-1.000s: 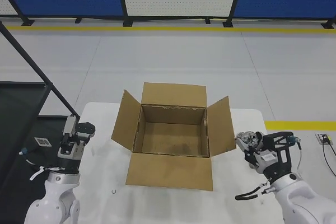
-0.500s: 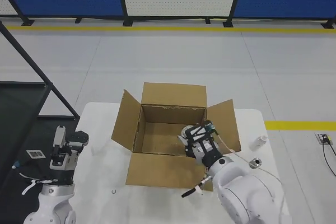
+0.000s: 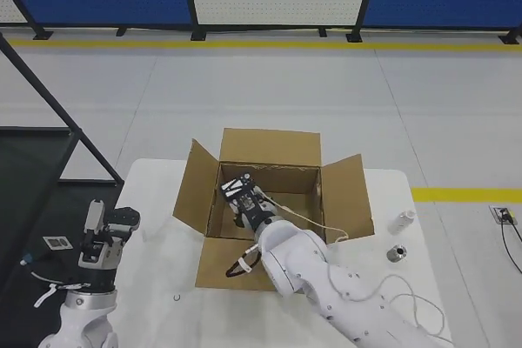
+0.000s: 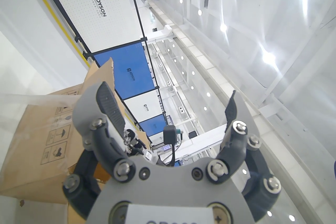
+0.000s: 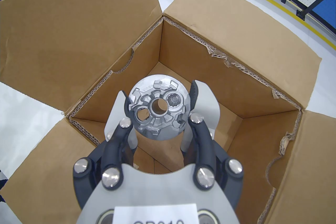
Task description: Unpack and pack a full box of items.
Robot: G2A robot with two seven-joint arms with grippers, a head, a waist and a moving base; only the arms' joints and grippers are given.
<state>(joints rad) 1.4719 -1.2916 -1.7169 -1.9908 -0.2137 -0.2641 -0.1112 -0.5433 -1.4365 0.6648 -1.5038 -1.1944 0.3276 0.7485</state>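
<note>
An open brown cardboard box (image 3: pixel 270 264) stands mid-table with its flaps spread. My right gripper (image 5: pixel 160 101) hangs over the box's left inner corner (image 5: pixel 161 25), shut on a grey round metal part (image 5: pixel 158 110) with holes and raised lugs. In the top view that gripper (image 3: pixel 241 202) is inside the box's left side. My left gripper (image 4: pixel 168 104) stands open and empty, pointing upward at the table's left edge, where the top view shows it (image 3: pixel 96 226) apart from the box (image 4: pixel 36 141).
A white bottle (image 3: pixel 402 221) and a small round metal piece (image 3: pixel 397 253) lie on the white table (image 3: pixel 157 270) right of the box. A tiny ring (image 3: pixel 176 300) lies near the front left. A black frame (image 3: pixel 43 96) rises at the left.
The right arm swung from the table's right side across into the box's left part, carrying the metal part. The left gripper shifted slightly left.
</note>
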